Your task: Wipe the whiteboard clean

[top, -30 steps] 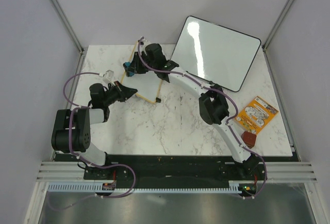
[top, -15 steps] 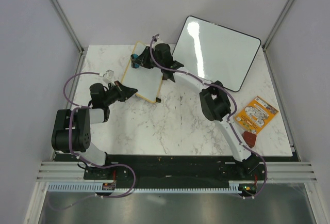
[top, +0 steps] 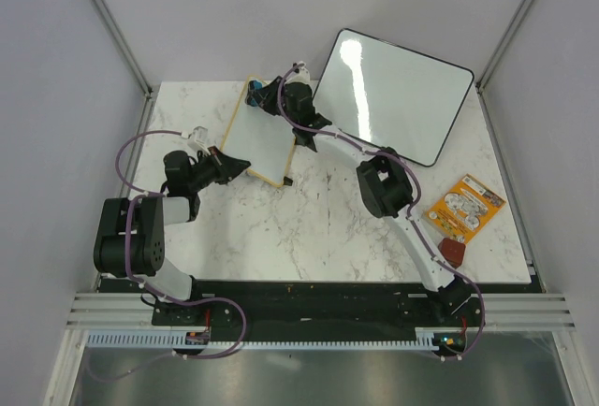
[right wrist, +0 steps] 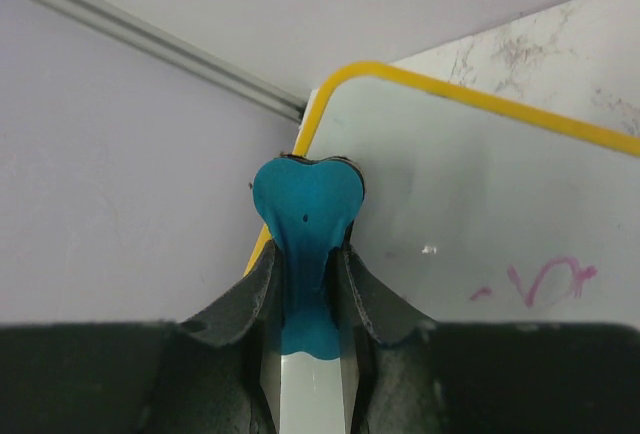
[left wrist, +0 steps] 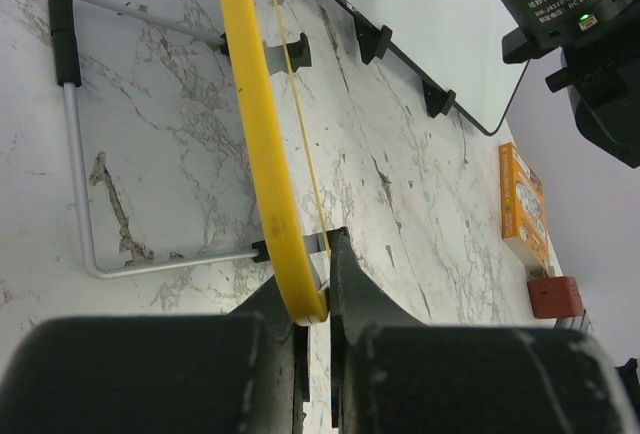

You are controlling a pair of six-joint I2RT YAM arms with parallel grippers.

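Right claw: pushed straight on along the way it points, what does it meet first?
The right claw grips a blue eraser whose tip sits at the yellow corner of the whiteboard. Beyond that, probably the grey wall. Depth is unclear.

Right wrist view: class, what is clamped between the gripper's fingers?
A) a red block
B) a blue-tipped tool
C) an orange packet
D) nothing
B: the right gripper is shut on the blue-tipped tool, whose blue head sits over the corner of the yellow-framed whiteboard.
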